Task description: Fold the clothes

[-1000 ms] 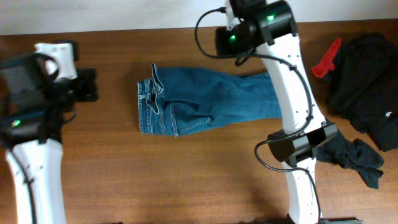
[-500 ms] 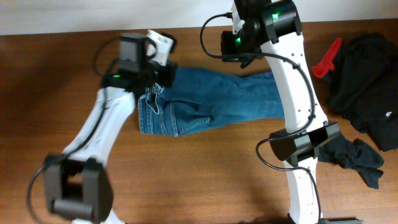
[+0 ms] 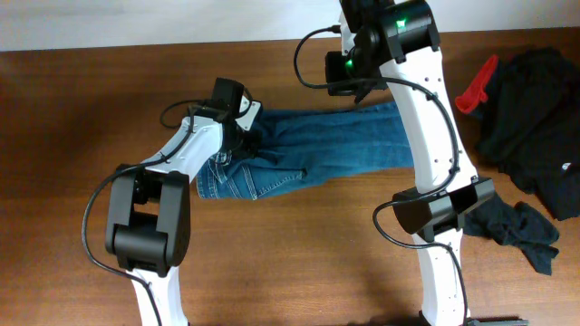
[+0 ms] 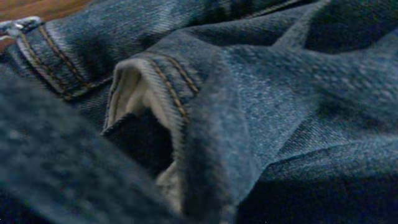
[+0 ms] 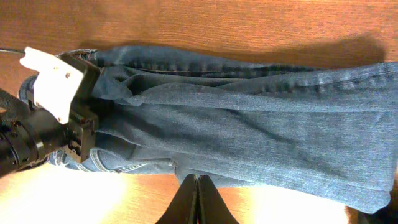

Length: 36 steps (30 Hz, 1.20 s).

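The jeans (image 3: 326,149) lie folded lengthwise across the middle of the table, waist to the left, legs running right. My left gripper (image 3: 246,138) is down on the upper waist corner, and the cloth there is bunched under it. Denim (image 4: 249,93) fills the left wrist view, with a raised waistband fold (image 4: 149,81); my own fingers are hidden, and the jaws look shut on the cloth. My right gripper (image 5: 198,199) hangs shut and empty over the wood beside the jeans' edge (image 5: 249,124). The right wrist view also shows the left arm's head (image 5: 59,112).
A pile of black clothes (image 3: 535,118) lies at the right edge with a red object (image 3: 476,86) beside it. Another dark garment (image 3: 518,228) lies by the right arm's base. Bare wooden table (image 3: 91,109) stretches left of the jeans.
My left arm has swung from the table's left side onto the jeans' waist, and the waist corner has bunched toward the gripper. The right arm has barely shifted.
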Each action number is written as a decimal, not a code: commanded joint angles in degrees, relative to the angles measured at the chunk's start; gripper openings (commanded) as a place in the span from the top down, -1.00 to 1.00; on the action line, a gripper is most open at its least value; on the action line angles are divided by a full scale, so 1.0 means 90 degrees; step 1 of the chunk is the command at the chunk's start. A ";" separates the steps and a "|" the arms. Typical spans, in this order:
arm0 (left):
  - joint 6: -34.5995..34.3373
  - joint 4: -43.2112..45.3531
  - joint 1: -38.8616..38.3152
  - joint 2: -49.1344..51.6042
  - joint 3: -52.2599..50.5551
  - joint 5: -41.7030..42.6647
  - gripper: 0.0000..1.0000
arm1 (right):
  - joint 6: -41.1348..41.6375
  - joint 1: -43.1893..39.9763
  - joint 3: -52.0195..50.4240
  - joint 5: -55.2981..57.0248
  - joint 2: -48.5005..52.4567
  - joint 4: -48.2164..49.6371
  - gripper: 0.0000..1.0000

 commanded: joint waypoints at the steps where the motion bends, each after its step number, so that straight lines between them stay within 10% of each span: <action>1: -0.0313 -0.0187 0.0532 0.0721 -0.0323 -0.1535 0.99 | -0.0141 0.0017 -0.0182 -0.0289 -0.0005 -0.0039 0.92; 17: -0.0425 -0.0743 0.1015 0.0721 -0.0318 -0.1600 0.99 | -0.0260 0.0532 -0.4677 0.0721 0.0335 0.3696 0.92; 36: -0.0391 -0.1372 0.1093 0.0185 0.0566 -0.0852 0.98 | -0.0695 -0.1775 -0.5078 0.0107 0.0333 0.2701 0.92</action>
